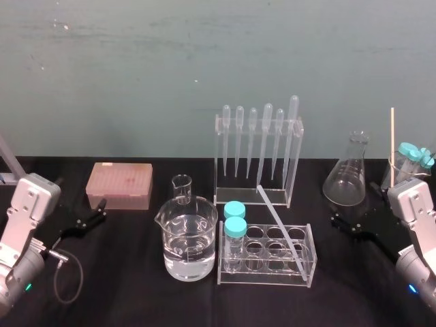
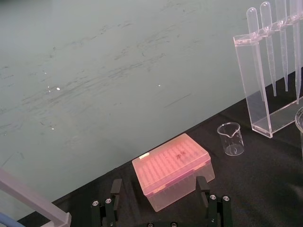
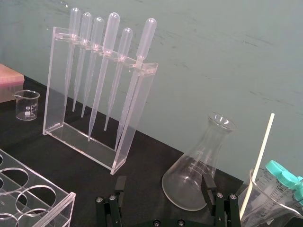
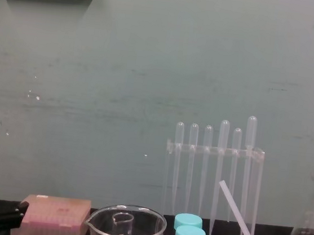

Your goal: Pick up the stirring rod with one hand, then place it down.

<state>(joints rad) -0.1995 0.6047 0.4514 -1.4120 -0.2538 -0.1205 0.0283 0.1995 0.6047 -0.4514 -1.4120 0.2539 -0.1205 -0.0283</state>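
The stirring rod (image 1: pixel 282 221) stands slanted in the clear test-tube rack (image 1: pixel 267 281). Its lower end sits in a right-hand well, and its upper end tips back and left toward the pipette stand (image 1: pixel 294 163). The left pincer (image 2: pixel 158 187) and right pincer (image 3: pixel 162 187) sit low at either side of the black worktop (image 1: pixel 122 286), fingers apart, well away from the rod.

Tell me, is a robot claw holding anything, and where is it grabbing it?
Nothing is held. The left claw and right claw are both open and empty; the stirring rod lies slanted on the test tube rack.
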